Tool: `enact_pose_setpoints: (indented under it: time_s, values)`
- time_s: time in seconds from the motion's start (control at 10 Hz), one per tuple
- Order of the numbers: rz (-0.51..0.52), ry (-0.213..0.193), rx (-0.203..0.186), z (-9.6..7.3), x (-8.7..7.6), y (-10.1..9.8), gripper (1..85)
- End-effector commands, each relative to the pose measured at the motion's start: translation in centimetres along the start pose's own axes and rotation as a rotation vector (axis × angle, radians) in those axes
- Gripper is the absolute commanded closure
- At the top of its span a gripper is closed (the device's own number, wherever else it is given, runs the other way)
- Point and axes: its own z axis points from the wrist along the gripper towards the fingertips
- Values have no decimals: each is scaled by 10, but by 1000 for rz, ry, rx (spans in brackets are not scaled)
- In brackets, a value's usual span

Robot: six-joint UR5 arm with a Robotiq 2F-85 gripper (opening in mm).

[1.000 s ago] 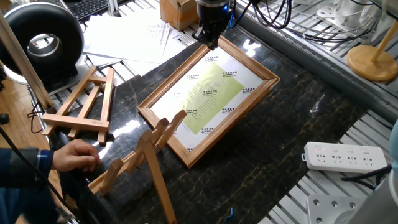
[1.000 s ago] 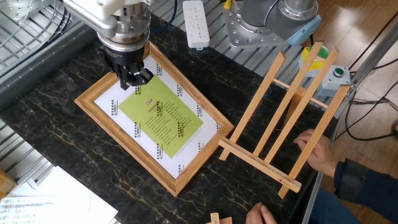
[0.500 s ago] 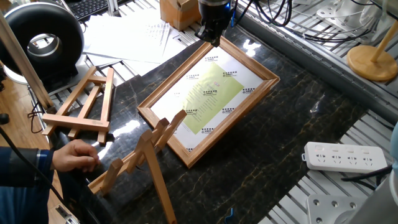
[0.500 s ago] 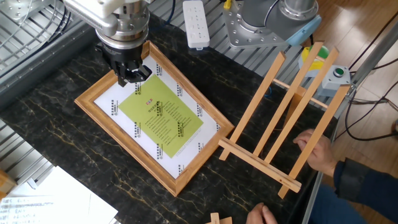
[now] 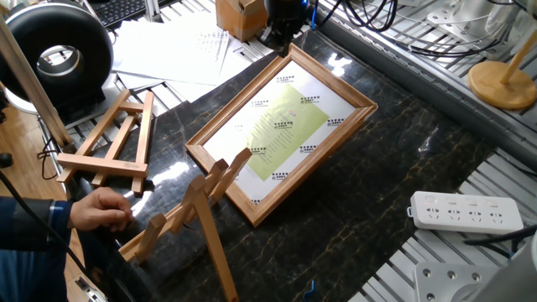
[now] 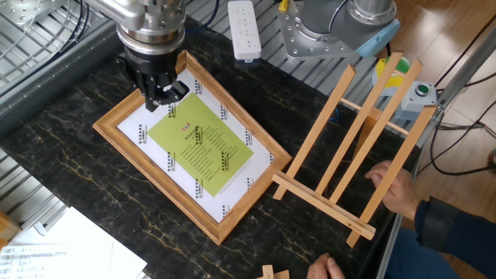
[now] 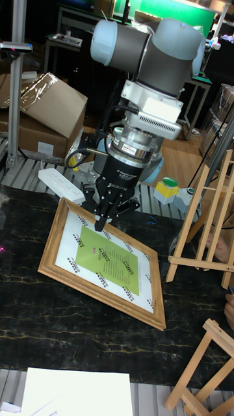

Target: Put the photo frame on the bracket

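The photo frame (image 5: 281, 126) (image 6: 194, 143) (image 7: 107, 260) lies flat on the dark marble table, light wood around a white sheet with a yellow-green panel. My gripper (image 5: 281, 40) (image 6: 161, 94) (image 7: 102, 223) hangs well above the frame's far short end, pointing down. Its fingers meet in a point and hold nothing. The bracket (image 5: 201, 197) (image 6: 364, 139) (image 7: 211, 195), a tall easel with long thin slats and a bottom ledge, stands upright beside the frame's other end. A person's hand (image 5: 101, 210) (image 6: 391, 186) steadies it.
A smaller A-shaped easel (image 5: 117, 138) (image 7: 208, 370) lies beyond the bracket. A white power strip (image 5: 466, 211) (image 6: 245, 29) sits at the table edge by the arm's base. Loose papers (image 5: 176, 46) (image 6: 62, 248) lie off the marble; a cardboard box (image 5: 239, 17) stands behind the gripper.
The gripper has lifted a little. The frame, the bracket and the hand have stayed put.
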Motion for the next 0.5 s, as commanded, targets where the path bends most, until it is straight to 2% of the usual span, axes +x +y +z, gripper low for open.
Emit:
enact_pose_setpoints:
  time_s: [0.0,0.1,0.2,0.3,0.4]
  values:
    - [-71,-43,-57,-5,-9,14,847]
    - [-86,-45,-65,-5,-9,16,847]
    - [-25,-43,-93,-5,-9,23,847]
    - [26,-35,-72,-5,-8,17,847]
    - [71,-28,-36,-4,-6,8,847]
